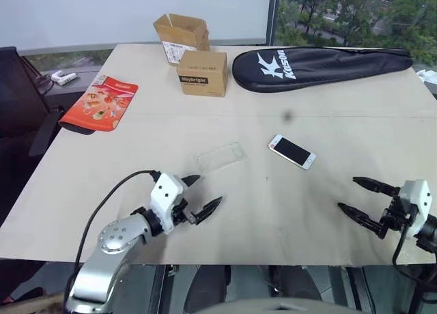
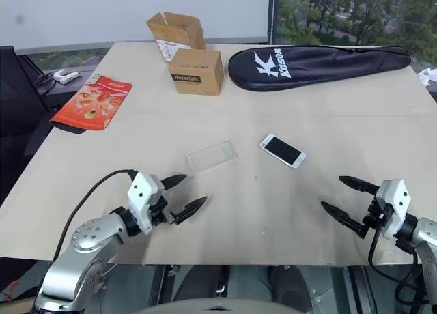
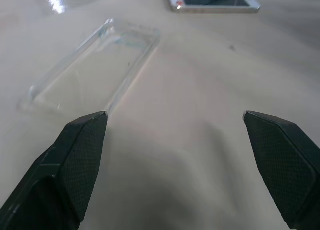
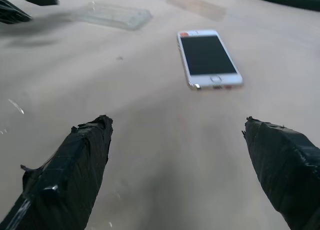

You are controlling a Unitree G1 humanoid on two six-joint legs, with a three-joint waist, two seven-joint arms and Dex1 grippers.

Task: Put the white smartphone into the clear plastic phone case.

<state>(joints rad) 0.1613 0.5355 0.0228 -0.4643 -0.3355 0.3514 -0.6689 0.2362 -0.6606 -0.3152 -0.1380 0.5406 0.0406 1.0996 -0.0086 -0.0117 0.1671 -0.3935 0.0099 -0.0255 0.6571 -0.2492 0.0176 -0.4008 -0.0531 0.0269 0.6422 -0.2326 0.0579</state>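
Lay flat on the tan table (image 1: 328, 116): clear case (image 1: 220, 156) just ahead of the left claw (image 1: 203, 194) — phone (image 1: 292, 151) screen-up, ahead and left of the right claw (image 1: 358, 198). Both claws spread wide, empty. Windows behind the table. Case and phone angled — far ends converging.

The brown cardboard box (image 1: 203, 72) is showing "Heybright" on its label; the black racket cover (image 1: 321, 65) is carrying "Kason" and a white K logo.
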